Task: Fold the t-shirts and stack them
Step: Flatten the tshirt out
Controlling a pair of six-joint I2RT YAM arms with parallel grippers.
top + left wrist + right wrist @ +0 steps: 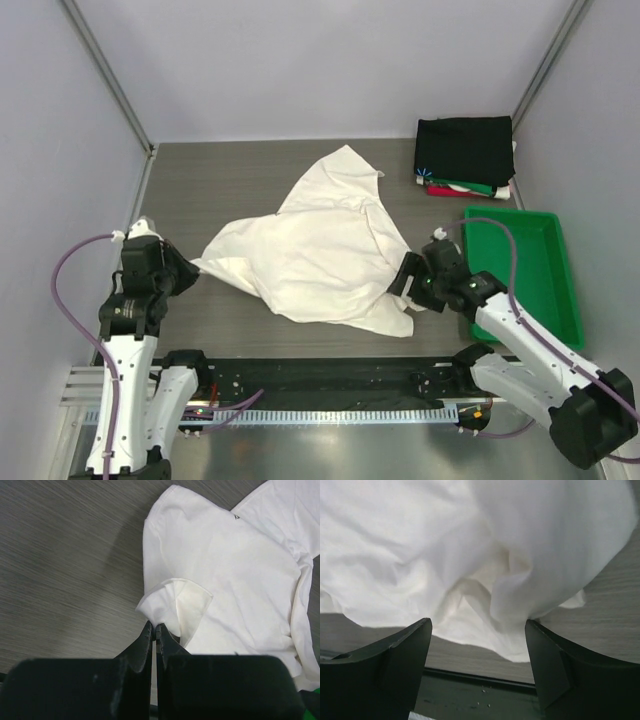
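A white t-shirt (320, 250) lies crumpled and spread across the middle of the table, no print showing. My left gripper (183, 266) is shut on its left corner, a folded sleeve edge (172, 602), pinched between the fingertips (145, 636). My right gripper (408, 282) is open at the shirt's right lower edge (510, 630), jaws wide apart with cloth hanging just in front of them, not gripped. A stack of folded t-shirts (465, 152), black on top with green, red and white beneath, sits at the back right.
A green plastic tray (555, 290) stands at the right edge beside my right arm. Grey walls close in the table on both sides and at the back. A black rail (330, 385) runs along the near edge.
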